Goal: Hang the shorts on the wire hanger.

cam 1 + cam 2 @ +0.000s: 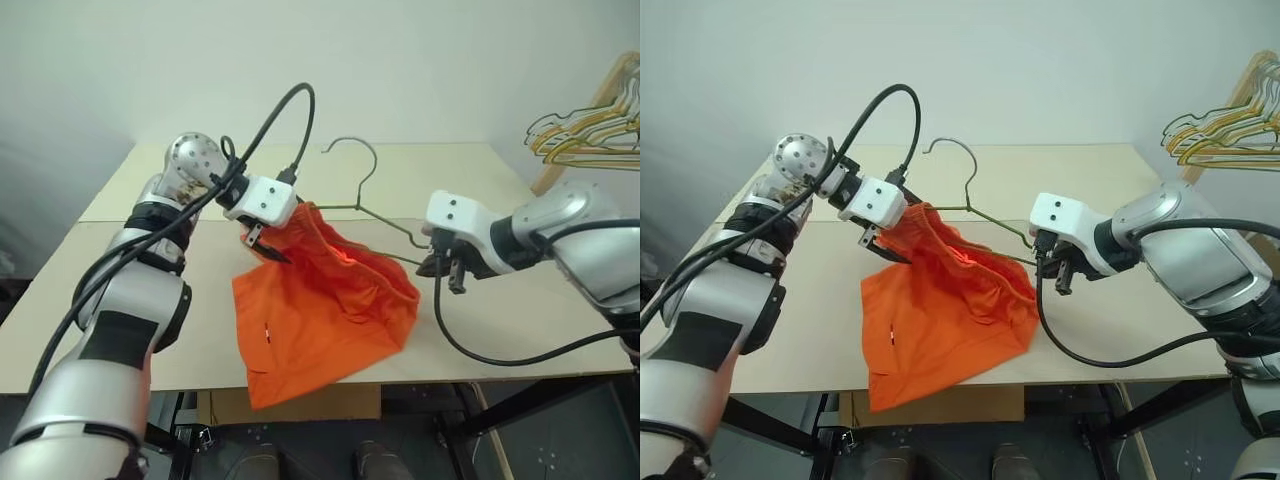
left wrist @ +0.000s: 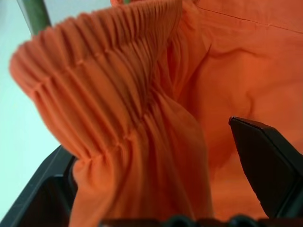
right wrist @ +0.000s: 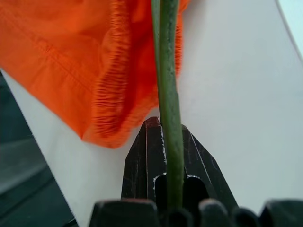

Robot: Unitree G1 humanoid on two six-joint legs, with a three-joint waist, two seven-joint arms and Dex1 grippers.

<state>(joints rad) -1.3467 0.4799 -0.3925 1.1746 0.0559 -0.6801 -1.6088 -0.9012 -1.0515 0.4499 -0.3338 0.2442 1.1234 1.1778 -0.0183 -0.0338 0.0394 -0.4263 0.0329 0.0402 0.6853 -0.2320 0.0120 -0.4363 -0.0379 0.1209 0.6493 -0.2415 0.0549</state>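
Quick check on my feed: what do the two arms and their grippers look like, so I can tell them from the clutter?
Both arms are glossy silver-grey shells with black joint bands. Each wrist ends in a white boxy housing with small dark screw dots. The left gripper and right gripper each have two black wedge-shaped fingers. A thick black cable arcs over the left arm into its wrist; another loops below the right wrist.

I am seeing a pale wooden table spanning the centre of the frame. The shorts are resting partly on its near middle, their lower hem hanging over the front edge.
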